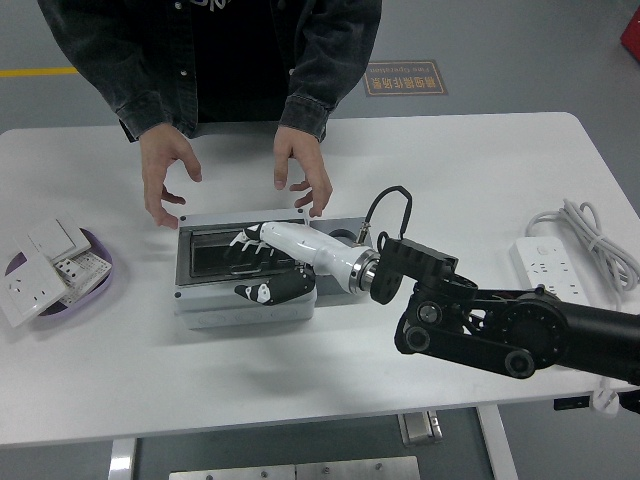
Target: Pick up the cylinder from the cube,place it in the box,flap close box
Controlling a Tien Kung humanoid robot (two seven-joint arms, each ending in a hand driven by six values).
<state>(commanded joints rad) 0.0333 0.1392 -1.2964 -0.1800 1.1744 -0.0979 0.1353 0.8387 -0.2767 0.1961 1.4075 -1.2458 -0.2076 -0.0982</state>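
The grey box stands left of the table's middle with its clear flap lid lying down flat over it. My right hand lies flat on the lid with its fingers spread, holding nothing. The dark grey cube sits against the box's right side, mostly hidden behind my white wrist. The cylinder is not visible. A person's two hands hover just behind the box, open, touching nothing.
A purple dish with white wall switches sits at the left edge. A white power strip and coiled cable lie at the right. My black right arm stretches across the table's front right.
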